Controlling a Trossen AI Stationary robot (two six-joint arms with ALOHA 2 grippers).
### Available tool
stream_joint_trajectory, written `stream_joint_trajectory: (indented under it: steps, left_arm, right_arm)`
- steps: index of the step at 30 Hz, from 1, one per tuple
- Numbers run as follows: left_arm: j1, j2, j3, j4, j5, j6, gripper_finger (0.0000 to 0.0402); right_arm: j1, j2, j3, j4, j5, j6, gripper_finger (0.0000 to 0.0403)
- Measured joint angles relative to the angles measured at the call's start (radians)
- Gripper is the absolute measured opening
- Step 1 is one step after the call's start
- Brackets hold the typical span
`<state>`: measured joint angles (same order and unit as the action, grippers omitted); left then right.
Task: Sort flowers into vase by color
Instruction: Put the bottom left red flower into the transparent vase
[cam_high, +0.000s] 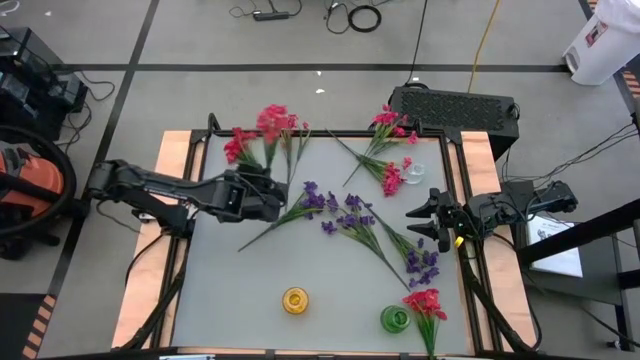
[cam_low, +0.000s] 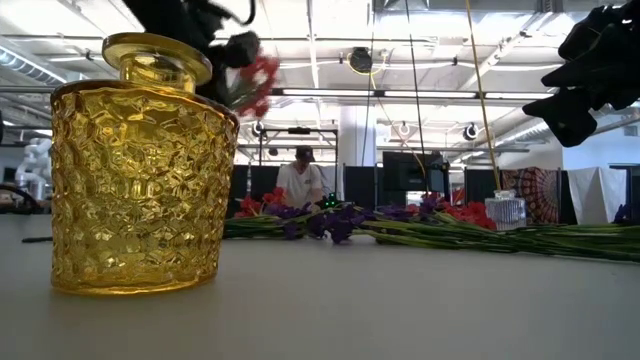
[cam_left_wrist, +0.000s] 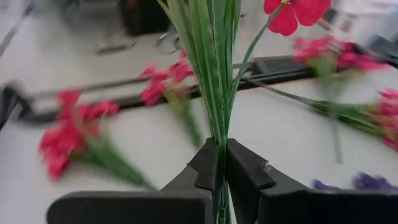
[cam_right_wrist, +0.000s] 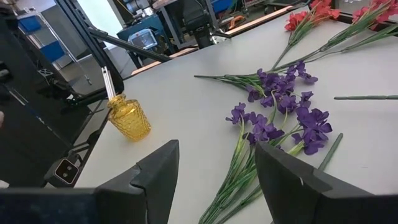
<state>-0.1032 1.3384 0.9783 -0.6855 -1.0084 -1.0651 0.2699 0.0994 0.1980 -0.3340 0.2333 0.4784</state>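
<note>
My left gripper (cam_high: 275, 192) is shut on a red flower sprig (cam_left_wrist: 214, 74) at the table's left middle; its blossoms (cam_low: 255, 85) show raised in the low view. My right gripper (cam_high: 415, 222) is open and empty above the table's right side, next to the purple sprigs (cam_high: 350, 215), which lie flat in the middle. More red sprigs (cam_high: 240, 145) lie at the far left and pink sprigs (cam_high: 390, 150) at the far right. A yellow vase (cam_high: 295, 300) stands near the front edge. A green vase (cam_high: 396, 319) stands beside a red sprig (cam_high: 425, 303). My left gripper pinches the sprig's bundle of green stems and leaves (cam_left_wrist: 219, 134) between its two fingers. The stems run forward out past the fingertips, with a red blossom (cam_left_wrist: 292, 14) at the far end. The sprig is lifted clear of the table.
A small clear glass vase (cam_high: 413, 174) stands by the pink sprigs at the far right. A black box (cam_high: 455, 105) sits beyond the table's far right corner. Bare table lies between the purple sprigs and the yellow vase. A person (cam_low: 300, 180) shows far behind the table.
</note>
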Motion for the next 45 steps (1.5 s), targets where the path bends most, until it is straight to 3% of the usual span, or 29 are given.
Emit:
stream_joint_trajectory:
  steps: [8, 13, 29, 40, 45]
  left_arm:
    - [-0.032, -0.005, 0.000, 0.426, 0.006, 0.648, 0.0028]
    - [-0.033, -0.005, 0.000, 0.626, 0.077, 0.888, 0.0028]
    - [-0.029, -0.005, 0.000, 1.014, 0.306, 0.928, 0.0028]
    - [-0.029, -0.005, 0.000, 1.028, 0.430, 1.060, 0.0028]
    - [-0.029, -0.005, 0.000, 1.028, 0.546, 1.107, 0.0028]
  right_arm:
    - [0.000, 0.000, 0.000, 0.000, 0.000, 0.000, 0.0203]
    - [0.000, 0.000, 0.000, 0.000, 0.000, 0.000, 0.0203]
    - [0.000, 0.000, 0.000, 0.000, 0.000, 0.000, 0.0203]
    - [0.000, 0.000, 0.000, 0.000, 0.000, 0.000, 0.0203]
    - [0.000, 0.000, 0.000, 0.000, 0.000, 0.000, 0.0203]
